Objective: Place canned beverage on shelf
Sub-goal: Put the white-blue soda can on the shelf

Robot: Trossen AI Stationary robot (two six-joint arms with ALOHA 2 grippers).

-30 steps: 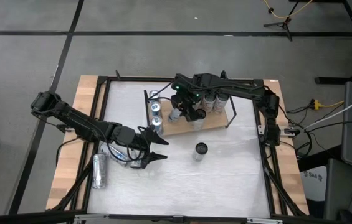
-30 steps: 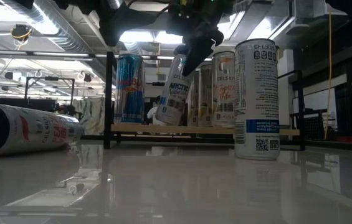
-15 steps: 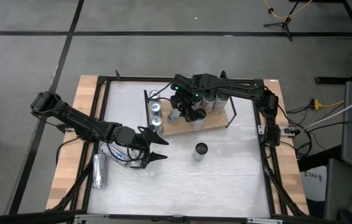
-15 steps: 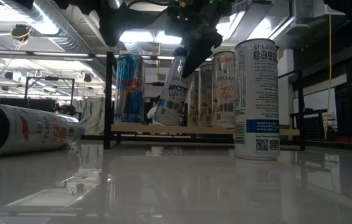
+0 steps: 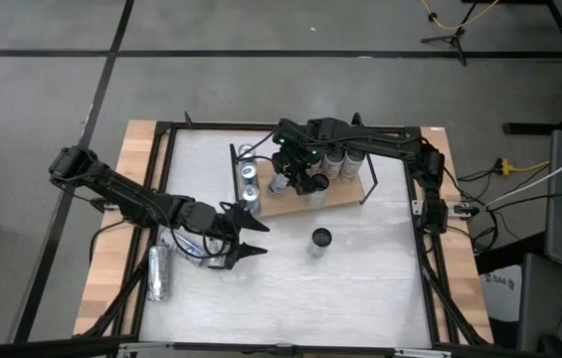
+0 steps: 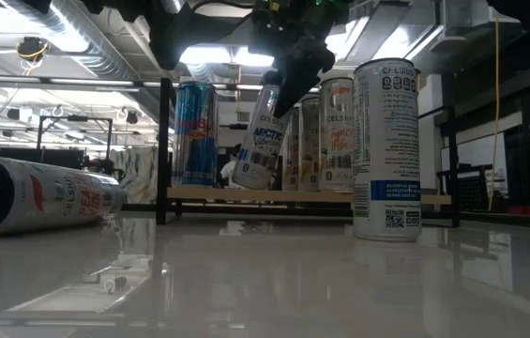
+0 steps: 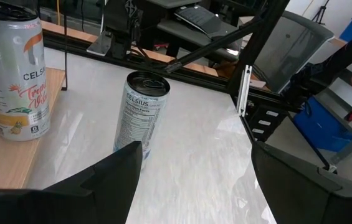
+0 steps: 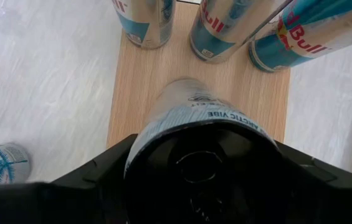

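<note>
The shelf (image 5: 345, 196) is a light wooden board with black wire ends, and several cans stand on it (image 6: 338, 131). My right gripper (image 5: 298, 181) is over the board's left part, shut on a tilted silver-and-blue can (image 6: 263, 141) marked Arctic Vibe. In the right wrist view the can's dark top (image 8: 202, 158) fills the space between the fingers. My left gripper (image 5: 249, 242) hangs open over the table in front of the shelf, touching nothing. A Celsius can (image 7: 141, 112) stands on the table ahead of it. My right gripper has the can's top end (image 8: 163, 127) between its two fingers, one on either side of the wall just under the rim. The fingers come from above, slanting down. The can is tilted, and its bottom rim (image 6: 244, 182) is at the board; whether it rests there I cannot tell.
A Red Bull can (image 6: 195, 131) stands at the shelf's left end beside the black wire frame (image 6: 164, 150). Another can (image 5: 158, 271) lies on its side at the table's left. The upright Celsius can (image 5: 320, 239) stands alone in front of the shelf.
The tilted can has sunk a little in my right gripper, its bottom end going slightly toward the shelf's left end. Both arms have kept their places.
</note>
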